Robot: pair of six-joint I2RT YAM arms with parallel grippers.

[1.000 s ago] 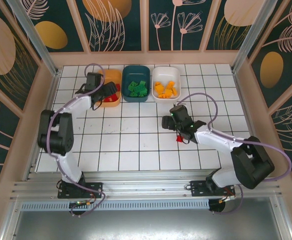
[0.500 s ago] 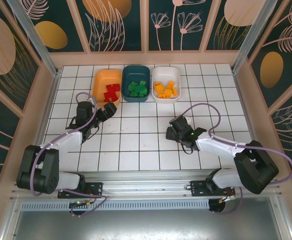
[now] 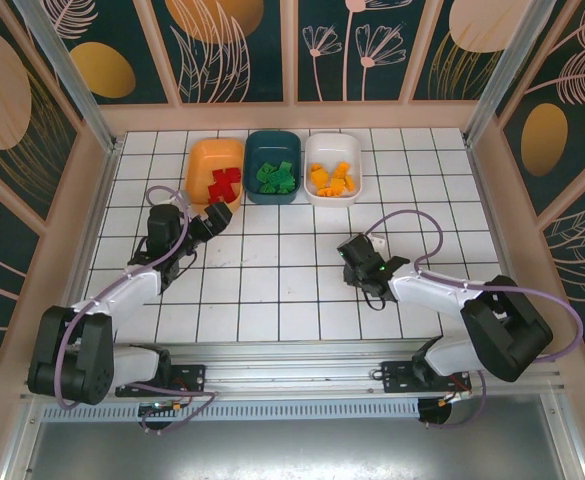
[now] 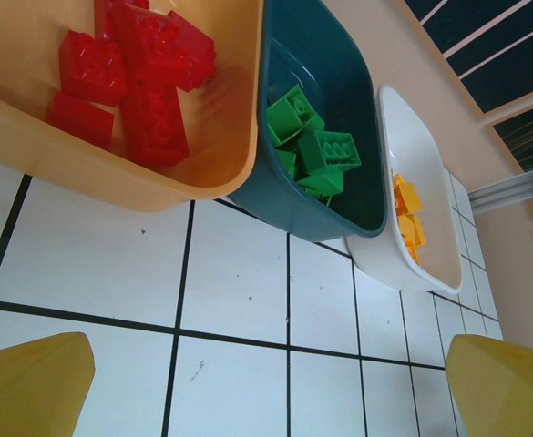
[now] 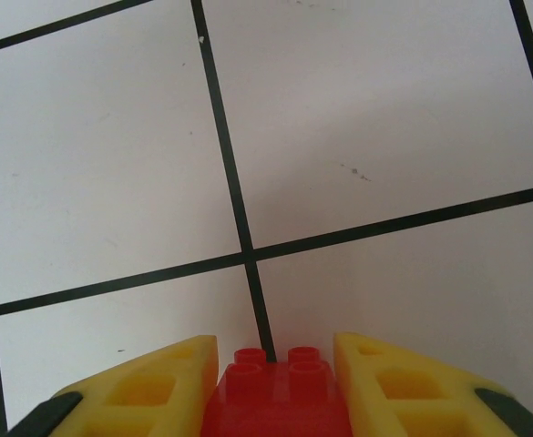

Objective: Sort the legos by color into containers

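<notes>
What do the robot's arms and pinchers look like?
The left arm and right arm are white tubes with chunky black joints. A thin purple cable loops along each one. The fingers are bright yellow wedges with little hollow windows and dark patches.

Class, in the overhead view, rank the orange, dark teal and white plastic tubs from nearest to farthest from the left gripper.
1. Orange rounded plastic tub, just beyond the left gripper, leftmost in the row.
2. Dark teal plastic tub, middle of the row.
3. White plastic tub, rightmost.
</notes>
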